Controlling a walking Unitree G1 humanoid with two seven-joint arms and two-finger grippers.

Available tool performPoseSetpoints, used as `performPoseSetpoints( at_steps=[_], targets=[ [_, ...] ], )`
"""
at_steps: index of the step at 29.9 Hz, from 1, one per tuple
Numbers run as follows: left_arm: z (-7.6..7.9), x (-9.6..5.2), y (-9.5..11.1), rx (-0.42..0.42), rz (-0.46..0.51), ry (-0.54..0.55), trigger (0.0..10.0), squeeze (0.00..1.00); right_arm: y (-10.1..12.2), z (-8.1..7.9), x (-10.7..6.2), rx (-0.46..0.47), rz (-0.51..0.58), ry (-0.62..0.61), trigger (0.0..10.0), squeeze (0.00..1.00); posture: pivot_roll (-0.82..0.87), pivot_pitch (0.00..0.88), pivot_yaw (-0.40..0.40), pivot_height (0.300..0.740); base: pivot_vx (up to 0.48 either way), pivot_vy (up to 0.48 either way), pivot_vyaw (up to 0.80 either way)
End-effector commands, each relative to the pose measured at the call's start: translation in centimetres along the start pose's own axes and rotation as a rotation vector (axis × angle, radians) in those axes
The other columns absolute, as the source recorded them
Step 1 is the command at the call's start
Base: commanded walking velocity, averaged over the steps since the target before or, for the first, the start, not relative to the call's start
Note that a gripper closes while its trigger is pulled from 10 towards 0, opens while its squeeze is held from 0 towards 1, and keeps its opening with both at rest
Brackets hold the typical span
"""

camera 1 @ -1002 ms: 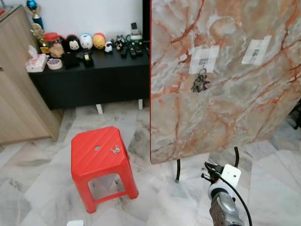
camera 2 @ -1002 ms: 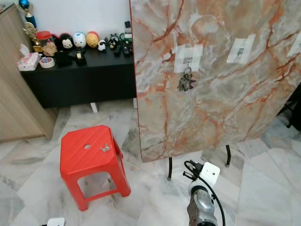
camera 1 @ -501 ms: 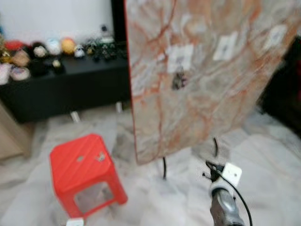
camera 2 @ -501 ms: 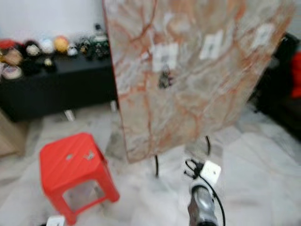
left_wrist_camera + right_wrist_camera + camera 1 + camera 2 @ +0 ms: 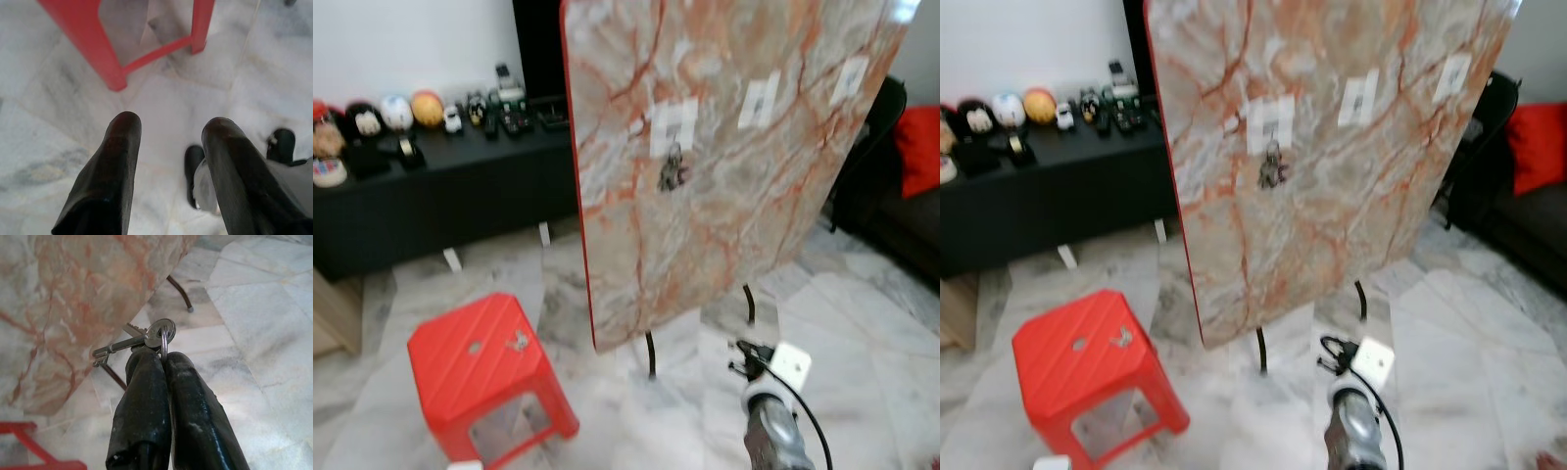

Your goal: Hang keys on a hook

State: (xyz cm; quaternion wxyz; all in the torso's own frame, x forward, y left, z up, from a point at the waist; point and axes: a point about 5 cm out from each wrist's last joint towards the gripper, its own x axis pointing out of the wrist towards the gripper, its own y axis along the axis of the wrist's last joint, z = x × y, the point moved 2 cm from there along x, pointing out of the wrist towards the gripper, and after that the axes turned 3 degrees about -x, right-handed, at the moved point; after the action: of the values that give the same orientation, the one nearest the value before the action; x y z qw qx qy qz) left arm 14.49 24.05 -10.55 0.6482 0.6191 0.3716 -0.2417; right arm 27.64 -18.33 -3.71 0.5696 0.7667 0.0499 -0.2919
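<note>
Your right gripper (image 5: 164, 363) is clamped tight, fingers pressed together on a key ring, with silver keys (image 5: 132, 342) sticking out past the tips. It sits low at the near right, above the marble floor (image 5: 881, 343), just short of the marble board (image 5: 724, 147) that stands tilted on thin black legs (image 5: 651, 354).

Your left gripper (image 5: 168, 129) has its fingers (image 5: 120, 147) spread wide with nothing between them. It points down at the floor beside the near legs of the red stool (image 5: 98, 49). Two dark feet of the robot show just past the fingertips.

On the board you have three white patches. The left patch (image 5: 674, 127) carries a hook with a dark key bunch (image 5: 671, 174) hanging from it. The middle patch (image 5: 759, 98) and the right patch (image 5: 850, 78) lie further right and higher; their hooks are too small to make out clearly.

The stool (image 5: 484, 377) stands at the near left, well apart from the board. A small second set of keys (image 5: 518, 342) lies on its seat next to the round hole.

At the far left you see a black cabinet (image 5: 440, 186) against the wall with round figurines (image 5: 396, 111) and small dark items on top. At the far right there's a dark sofa with a red cushion (image 5: 920, 147).
</note>
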Motion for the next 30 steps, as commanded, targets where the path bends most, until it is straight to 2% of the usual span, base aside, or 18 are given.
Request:
performPoseSetpoints(
  at_steps=[1,7,16,18,30],
  targets=[
    [-0.13,-0.08,-0.28,-0.009,-0.011,0.004,10.0,0.0,0.74,-0.49,0.22,0.016,0.025,0.003,10.0,0.0,0.05,0.0,-0.025,0.728,0.326,0.0,0.0],
    [-0.18,-0.1,-0.35,-0.007,-0.013,0.005,10.0,0.0,0.86,-0.66,0.2,0.039,0.036,0.007,10.0,0.0,0.05,0.0,-0.022,0.728,0.329,0.0,-0.07],
    [-0.22,-0.11,-0.36,0.001,-0.015,0.003,10.0,0.0,0.84,-0.57,0.23,0.044,0.034,0.003,10.0,0.0,0.06,0.0,-0.016,0.728,0.329,0.0,-0.79],
    [-0.31,-0.12,-0.39,0.01,-0.017,0.01,10.0,0.0,0.79,-0.66,0.2,0.038,0.034,0.004,10.0,0.0,0.06,0.0,-0.016,0.728,0.255,0.0,0.0],
    [-0.37,-0.15,-0.4,0.034,-0.018,0.008,10.0,0.0,0.7,-1.1,0.16,0.014,0.033,0.024,10.0,0.0,0.06,0.0,-0.016,0.728,0.0,0.0,0.0]
  ],
)
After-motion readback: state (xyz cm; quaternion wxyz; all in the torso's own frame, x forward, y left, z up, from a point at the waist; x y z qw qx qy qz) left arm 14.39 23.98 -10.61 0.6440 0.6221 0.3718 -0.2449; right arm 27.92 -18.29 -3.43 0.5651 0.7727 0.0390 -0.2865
